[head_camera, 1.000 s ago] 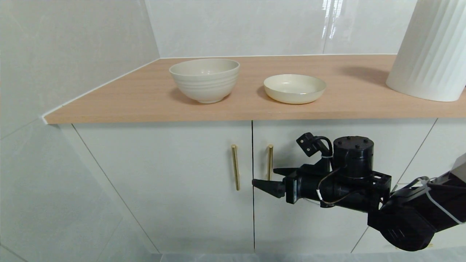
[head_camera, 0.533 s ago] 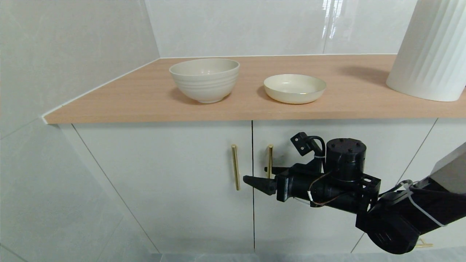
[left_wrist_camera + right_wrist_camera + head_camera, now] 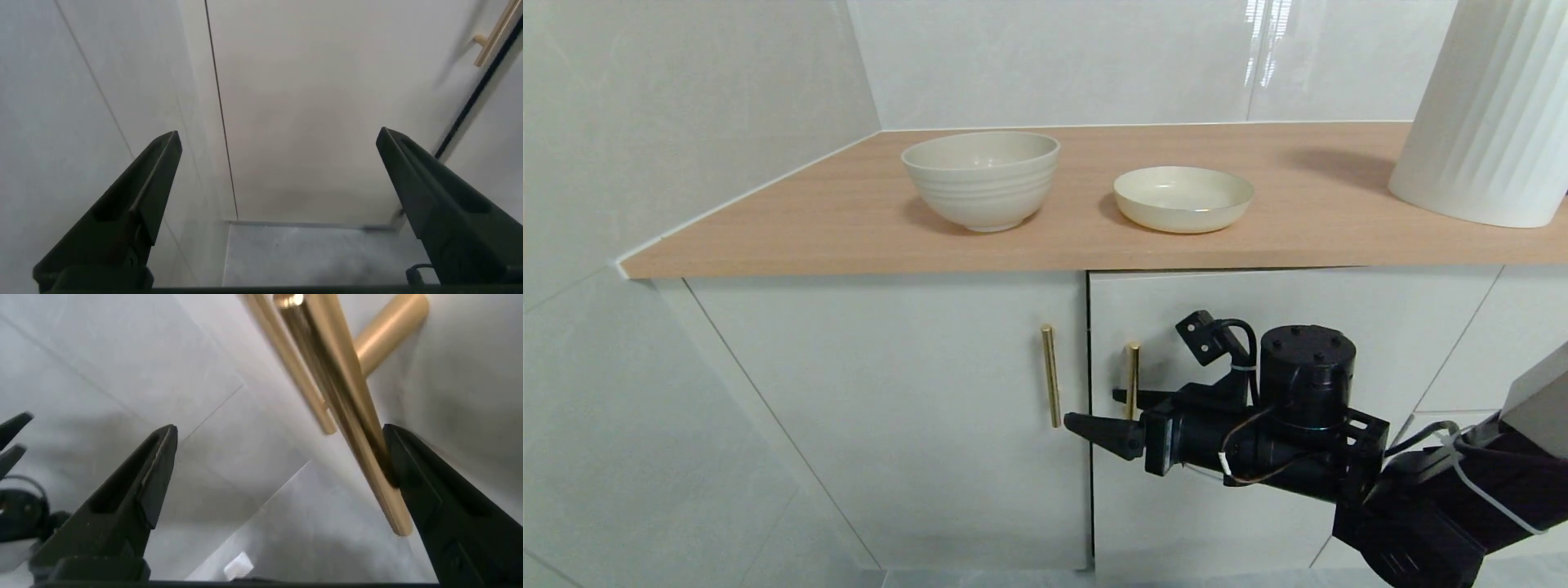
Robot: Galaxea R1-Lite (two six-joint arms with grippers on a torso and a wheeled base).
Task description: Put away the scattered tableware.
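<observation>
A deep cream bowl (image 3: pixel 980 180) and a shallow cream plate (image 3: pixel 1183 198) stand on the wooden countertop (image 3: pixel 849 233). Below it are two white cabinet doors with brass handles. My right gripper (image 3: pixel 1094 408) is open at the right door's handle (image 3: pixel 1132 376), one finger in front of the bar and one behind it. In the right wrist view the handle (image 3: pixel 343 408) runs between the spread fingers of the right gripper (image 3: pixel 278 457), close to one of them. The right door stands slightly ajar. My left gripper (image 3: pixel 278 139) is open and holds nothing, low before the left door.
A tall white ribbed container (image 3: pixel 1486 114) stands at the counter's right end. The left door's handle (image 3: pixel 1050 376) is close beside the right one. A tiled wall closes off the left side, and grey floor lies below the cabinet.
My right gripper has moved left onto the right door's handle. The right door has swung out slightly from the cabinet front. Bowl and plate have not moved.
</observation>
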